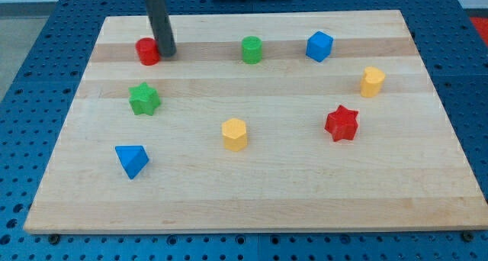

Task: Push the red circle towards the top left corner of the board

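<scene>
There are no jaws here to open or grip anything, only a dark rod, and my tip (168,53) touches the right side of the red circle (147,51), which sits near the top left corner of the table (252,207). A green star (143,99) lies below my tip (well apart), and a green cylinder (252,49) stands off to its right.

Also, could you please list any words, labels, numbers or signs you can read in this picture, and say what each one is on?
None: no text can be read anywhere in this view.
The wooden board is bare of print.
The blocks, including the red circle with my tip just to its right, show plain faces.
The blue perforated table carries no markings.
</scene>
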Motion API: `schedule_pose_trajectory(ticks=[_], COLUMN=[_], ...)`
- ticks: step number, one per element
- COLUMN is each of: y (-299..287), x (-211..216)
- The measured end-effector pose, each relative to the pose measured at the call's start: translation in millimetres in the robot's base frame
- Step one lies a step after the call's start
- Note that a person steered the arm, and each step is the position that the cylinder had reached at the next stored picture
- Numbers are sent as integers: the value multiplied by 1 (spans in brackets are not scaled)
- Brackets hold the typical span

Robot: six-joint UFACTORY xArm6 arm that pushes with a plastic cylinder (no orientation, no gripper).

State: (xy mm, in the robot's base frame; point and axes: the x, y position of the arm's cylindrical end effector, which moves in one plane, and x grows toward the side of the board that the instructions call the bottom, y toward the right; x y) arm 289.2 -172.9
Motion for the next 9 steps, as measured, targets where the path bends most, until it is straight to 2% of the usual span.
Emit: schedule_pose_trajectory(ticks=[1,2,3,4,6,8,9], y=[-2,-5,-41,-47,-30,-33,-68], x=[14,55,47,20,35,-5,-16])
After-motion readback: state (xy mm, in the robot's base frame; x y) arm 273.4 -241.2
